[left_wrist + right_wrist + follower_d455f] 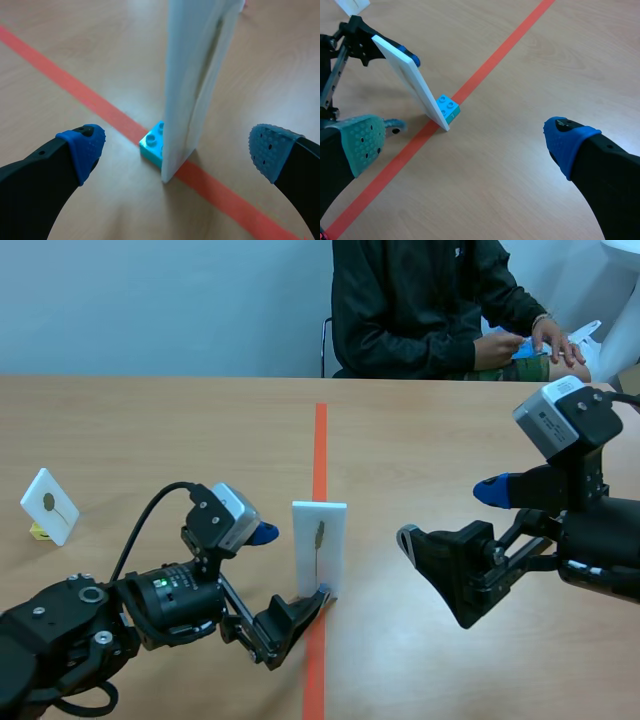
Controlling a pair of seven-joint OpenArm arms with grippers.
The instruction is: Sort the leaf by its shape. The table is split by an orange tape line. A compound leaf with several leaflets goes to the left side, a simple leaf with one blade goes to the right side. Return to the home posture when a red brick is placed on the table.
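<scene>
1. The leaf card (319,548) stands upright on the orange tape line (320,440). My left claw (295,625) sits low at its foot, spread wide, with the card between the pads and clear of both.
2. My right claw (443,515) is spread too, holding nothing, raised off the table (150,430) right of the tape line and apart from the card.
3. The left arm lies low, reaching the tape line from its left. The right arm is bent, its claw angled down toward the line.
4. The scene view gives me the slim dark leaf (319,533) face-on (the left wrist view catches only a dark streak). Both wrist views show the cyan brick (152,142) holding the card's foot.
5. A second card (49,506) stands far left of the tape line, and a person (420,300) sits beyond its far end.
</scene>
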